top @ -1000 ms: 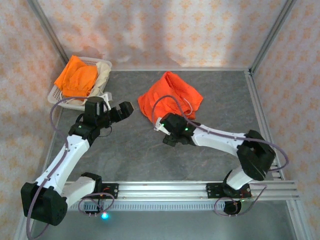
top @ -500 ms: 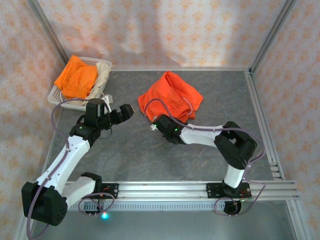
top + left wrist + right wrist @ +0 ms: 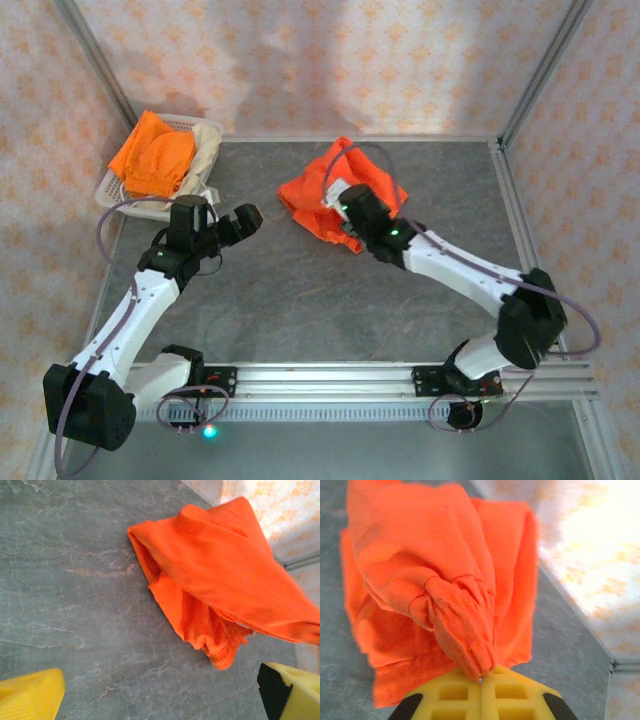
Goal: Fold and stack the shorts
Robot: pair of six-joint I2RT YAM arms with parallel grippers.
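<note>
One pair of orange shorts [image 3: 322, 200] lies bunched on the grey table, partly lifted. My right gripper [image 3: 345, 212] is shut on its gathered waistband [image 3: 465, 625], the yellow fingers [image 3: 455, 695] pinched together under the cloth. In the left wrist view the same orange shorts [image 3: 225, 580] hang off the table surface at the right. My left gripper [image 3: 248, 218] hovers open to the left of them, its yellow fingertips [image 3: 30, 695] wide apart with nothing between. A second pair of orange shorts [image 3: 152, 155] and the cream-beige shorts [image 3: 207, 145] lie in the basket.
The white mesh basket [image 3: 115, 195] sits at the table's far left corner. Metal frame posts and patterned walls close in the table; a rail [image 3: 330, 378] runs along the near edge by the arm bases.
My right gripper has swung from the shorts' near edge up and to the right, gripping the waistband and pulling the cloth up into a bunch. The left arm has barely moved.
</note>
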